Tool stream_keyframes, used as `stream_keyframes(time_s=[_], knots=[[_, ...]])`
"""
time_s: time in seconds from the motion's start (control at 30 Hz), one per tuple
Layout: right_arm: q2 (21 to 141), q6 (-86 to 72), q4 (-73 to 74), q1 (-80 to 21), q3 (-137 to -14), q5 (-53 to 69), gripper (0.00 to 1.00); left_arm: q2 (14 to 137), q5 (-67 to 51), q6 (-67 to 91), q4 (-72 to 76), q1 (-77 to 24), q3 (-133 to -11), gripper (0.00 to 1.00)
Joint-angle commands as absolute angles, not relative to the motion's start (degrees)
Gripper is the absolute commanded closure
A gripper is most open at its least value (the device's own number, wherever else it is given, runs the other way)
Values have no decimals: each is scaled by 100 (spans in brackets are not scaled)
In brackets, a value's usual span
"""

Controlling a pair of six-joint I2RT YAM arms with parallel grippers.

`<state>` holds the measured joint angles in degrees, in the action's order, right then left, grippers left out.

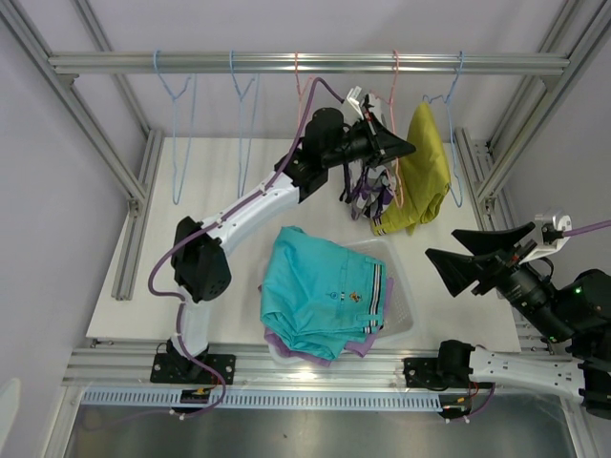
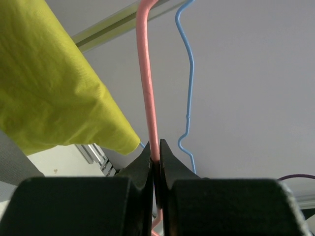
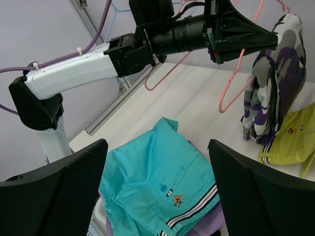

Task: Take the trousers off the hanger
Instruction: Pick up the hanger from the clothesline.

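My left gripper [image 1: 405, 148] is shut on the wire of a pink hanger [image 2: 147, 88] on the rail. The purple-grey-white camouflage trousers [image 1: 368, 191] hang from that hanger, just below the gripper; they also show in the right wrist view [image 3: 273, 88]. The mustard yellow trousers [image 1: 426, 172] hang on a blue hanger [image 2: 189, 98] to the right. The teal trousers [image 1: 320, 291] lie on top of the lilac trousers [image 1: 286, 345] in a clear bin [image 1: 401, 286]. My right gripper [image 1: 458, 267] is open and empty, right of the bin. The pink camouflage trousers are hidden.
Two bare blue hangers [image 1: 181, 124] and a bare pink hanger [image 1: 301, 91] hang on the metal rail [image 1: 305, 62] to the left. Aluminium frame posts [image 1: 134, 200] flank the white table [image 1: 210, 172].
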<state>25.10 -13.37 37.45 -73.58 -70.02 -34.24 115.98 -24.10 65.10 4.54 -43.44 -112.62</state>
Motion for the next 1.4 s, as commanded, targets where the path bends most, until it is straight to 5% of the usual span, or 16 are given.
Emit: stream_keyframes(time_s=[0.0,0.77,1.13,1.37], knots=[[2461,-1354,3700,-7348,-6935,-3445,12,10881,-2452,6021,976,-4421,-11855,100],[2426,-1389,3709,-7348,-6838,-3463,12,10873,-2391,5748,98,-4140,-13333,100],[2821,-1512,3841,-7339,-6593,-4016,13,9275,-2023,4984,-255,-4377,-11954,100],[3163,-818,2471,-7339,-5811,-4482,11,8238,-1566,4843,-106,-4491,-10750,100]])
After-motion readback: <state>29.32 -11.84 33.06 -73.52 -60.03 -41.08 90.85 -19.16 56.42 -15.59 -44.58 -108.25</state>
